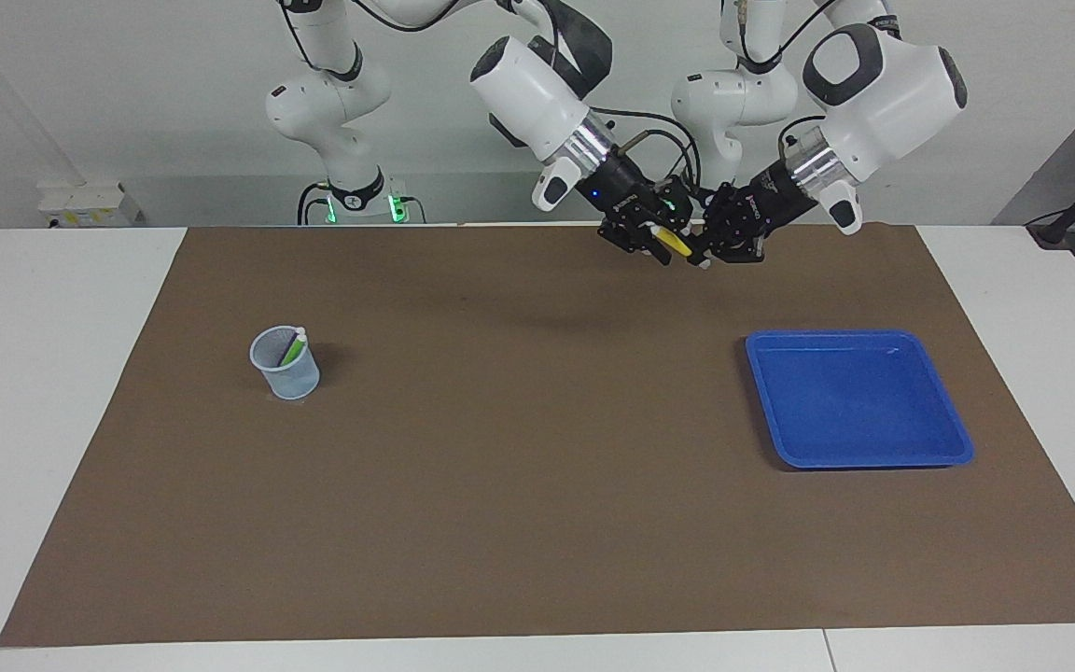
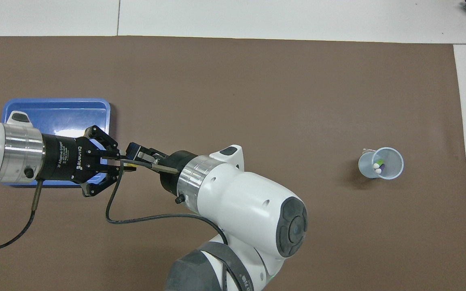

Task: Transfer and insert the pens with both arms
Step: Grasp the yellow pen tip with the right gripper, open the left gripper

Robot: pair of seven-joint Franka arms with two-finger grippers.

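A yellow pen (image 1: 675,245) hangs in the air over the mat, just right of the blue tray. My left gripper (image 1: 711,250) (image 2: 120,163) is shut on its yellow end. My right gripper (image 1: 655,241) (image 2: 134,156) has come in from the other way and sits around the pen's other end, almost touching the left gripper. From overhead the pen is nearly all hidden by the two grippers. A green pen (image 1: 292,351) (image 2: 380,161) and a purple pen (image 2: 382,168) stand in the clear cup (image 1: 286,371) (image 2: 392,162).
The blue tray (image 1: 859,455) (image 2: 55,102) lies toward the left arm's end of the brown mat (image 1: 519,485), with nothing in it. The cup stands toward the right arm's end. A black cable loops under the right wrist.
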